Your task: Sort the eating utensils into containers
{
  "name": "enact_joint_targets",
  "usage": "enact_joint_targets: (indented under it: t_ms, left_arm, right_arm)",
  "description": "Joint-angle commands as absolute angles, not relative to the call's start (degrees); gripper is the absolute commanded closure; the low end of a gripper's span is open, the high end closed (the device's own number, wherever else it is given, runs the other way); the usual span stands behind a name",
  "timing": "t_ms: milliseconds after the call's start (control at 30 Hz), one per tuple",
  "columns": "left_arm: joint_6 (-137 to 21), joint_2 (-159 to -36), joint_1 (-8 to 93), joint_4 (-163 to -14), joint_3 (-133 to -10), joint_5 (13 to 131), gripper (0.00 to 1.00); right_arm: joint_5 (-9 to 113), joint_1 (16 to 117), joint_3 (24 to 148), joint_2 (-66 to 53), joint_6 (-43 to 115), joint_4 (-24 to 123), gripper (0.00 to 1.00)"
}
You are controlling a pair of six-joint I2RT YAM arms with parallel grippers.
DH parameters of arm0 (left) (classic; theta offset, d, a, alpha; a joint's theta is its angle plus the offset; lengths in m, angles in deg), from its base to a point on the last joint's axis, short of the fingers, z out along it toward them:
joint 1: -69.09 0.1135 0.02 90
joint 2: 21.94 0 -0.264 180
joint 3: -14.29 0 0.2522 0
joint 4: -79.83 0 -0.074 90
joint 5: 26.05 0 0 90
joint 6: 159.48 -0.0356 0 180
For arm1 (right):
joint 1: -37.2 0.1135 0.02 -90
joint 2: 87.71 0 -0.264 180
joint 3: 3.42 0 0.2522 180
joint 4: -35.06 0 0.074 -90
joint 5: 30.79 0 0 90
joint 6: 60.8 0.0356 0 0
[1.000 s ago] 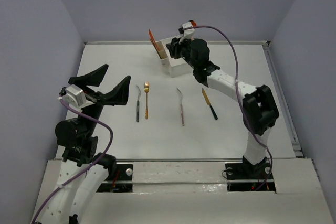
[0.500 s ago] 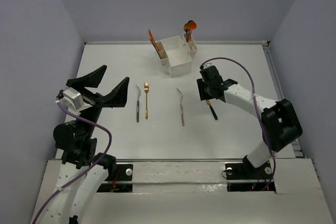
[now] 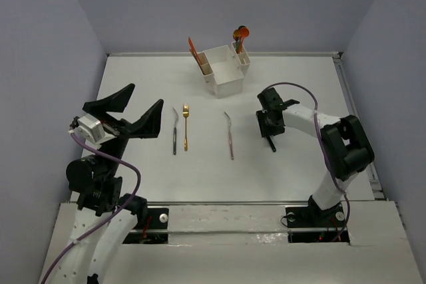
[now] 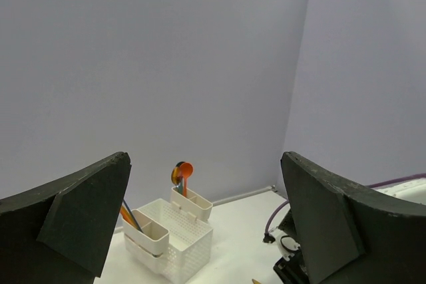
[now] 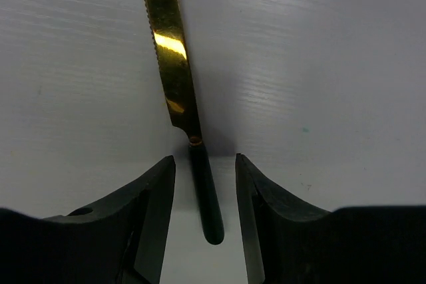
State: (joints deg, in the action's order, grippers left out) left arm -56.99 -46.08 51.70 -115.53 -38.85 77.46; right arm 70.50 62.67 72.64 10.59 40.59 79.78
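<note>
Eating utensils: four lie mid-table for you to sort: knife [image 5: 174, 78], purple-handled piece [image 3: 230, 139], gold fork [image 3: 186, 128], black-handled fork [image 3: 175, 134].
Container: white box [image 3: 226, 86] near the table's far edge already holds orange pieces [image 3: 240, 32].
Right claw [image 5: 203, 164]: partly open astride the knife's black handle, gripping nothing.
Left claw [image 3: 144, 95]: spread wide, empty, raised near the left edge.
Progress: you're probably about halfway.

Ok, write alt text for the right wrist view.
A knife with a gold serrated blade and dark handle lies on a white table. Two black fingers straddle the handle's end, open, with a gap on each side.
</note>
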Motion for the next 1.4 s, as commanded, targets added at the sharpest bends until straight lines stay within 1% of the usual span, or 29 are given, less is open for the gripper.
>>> enact_joint_targets:
  t_ms: [0, 67, 167, 200, 300, 400, 433, 467, 600, 667, 733, 767, 867, 967, 1000, 1067, 1100, 1133, 1200, 1233, 1300, 1367]
  left_arm:
    - [-57.2, -45.4, 51.2, -118.6, -40.3, 78.2, 0.01]
    - [-57.1, -45.2, 51.2, -118.6, -40.3, 78.3, 0.01]
    - [-57.1, -45.2, 51.2, -118.6, -40.3, 78.2, 0.01]
    - [-57.2, -45.3, 51.2, -118.6, -40.3, 78.2, 0.01]
    - [-57.2, -45.4, 51.2, -118.6, -40.3, 78.2, 0.01]
    - [-57.2, -45.3, 51.2, -118.6, -40.3, 78.4, 0.01]
    - [-57.1, -45.3, 51.2, -118.6, -40.3, 78.3, 0.01]
    - [-57.2, -45.2, 51.2, -118.6, -40.3, 78.2, 0.01]
    - [-57.1, -45.4, 51.2, -118.6, -40.3, 78.4, 0.01]
    - [-57.1, -45.6, 51.2, -118.6, -40.3, 78.5, 0.01]
    - [-57.1, -45.7, 51.2, -118.6, -40.3, 78.5, 0.01]
    - [-57.1, -45.8, 51.2, -118.6, -40.3, 78.5, 0.01]
    - [-57.1, -46.3, 51.2, -118.6, -40.3, 78.5, 0.01]
    - [-57.2, -46.8, 51.2, -118.6, -40.3, 78.3, 0.01]
    - [-57.3, -46.9, 51.2, -118.6, -40.3, 78.0, 0.01]
    - [-57.4, -47.2, 51.2, -118.6, -40.3, 77.8, 0.01]
    - [-57.4, -47.2, 51.2, -118.6, -40.3, 77.7, 0.01]
    - [-57.4, -47.3, 51.2, -118.6, -40.3, 77.7, 0.01]
    - [-57.4, -47.6, 51.7, -118.6, -40.3, 77.6, 0.01]
    - [-57.4, -47.7, 51.7, -118.6, -40.3, 77.5, 0.01]
    - [-57.5, -48.0, 51.7, -118.6, -40.4, 77.6, 0.01]
    - [-57.4, -48.3, 52.2, -118.6, -40.4, 77.7, 0.01]
  right_arm:
    - [67.9, 60.4, 74.1, 11.7, 40.0, 80.7, 0.53]
    - [66.7, 60.4, 74.4, 13.1, 39.8, 80.9, 0.55]
    - [65.9, 60.4, 74.6, 14.9, 39.6, 80.8, 0.61]
    - [65.6, 60.4, 74.7, 15.3, 39.5, 80.5, 0.69]
    - [64.7, 60.4, 74.6, 15.9, 39.6, 79.8, 0.76]
    - [63.3, 60.4, 75.0, 16.3, 39.7, 80.0, 0.89]
    - [63.3, 60.4, 75.0, 16.0, 39.7, 79.8, 0.97]
    - [63.4, 60.4, 74.9, 15.4, 39.8, 79.7, 1.00]
    - [63.4, 60.4, 75.3, 10.4, 39.8, 78.2, 1.00]
    - [61.3, 60.4, 76.2, 5.7, 39.6, 77.0, 1.00]
    - [58.6, 60.4, 76.9, 0.9, 39.5, 72.7, 1.00]
    - [55.0, 60.4, 77.4, -0.3, 40.1, 68.2, 1.00]
    - [54.7, 61.1, 79.7, -2.1, 41.7, 58.2, 1.00]
    - [54.5, 62.4, 83.5, 0.3, 43.5, 51.9, 1.00]
    - [52.8, 63.1, 86.2, 2.9, 44.0, 46.3, 1.00]
    - [51.3, 63.7, 89.2, 5.9, 44.7, 41.5, 1.00]
    - [51.0, 64.5, 92.2, 9.1, 44.7, 36.6, 1.00]
    - [51.1, 64.5, 92.3, 10.8, 44.7, 34.3, 1.00]
    - [50.6, 65.1, 97.8, 14.6, 44.7, 29.4, 1.00]
    - [50.2, 65.1, 101.8, 18.5, 44.6, 28.1, 1.00]
    - [49.7, 65.1, 106.1, 24.6, 44.8, 24.4, 1.00]
    - [48.9, 65.7, 113.0, 28.9, 44.4, 23.1, 1.00]
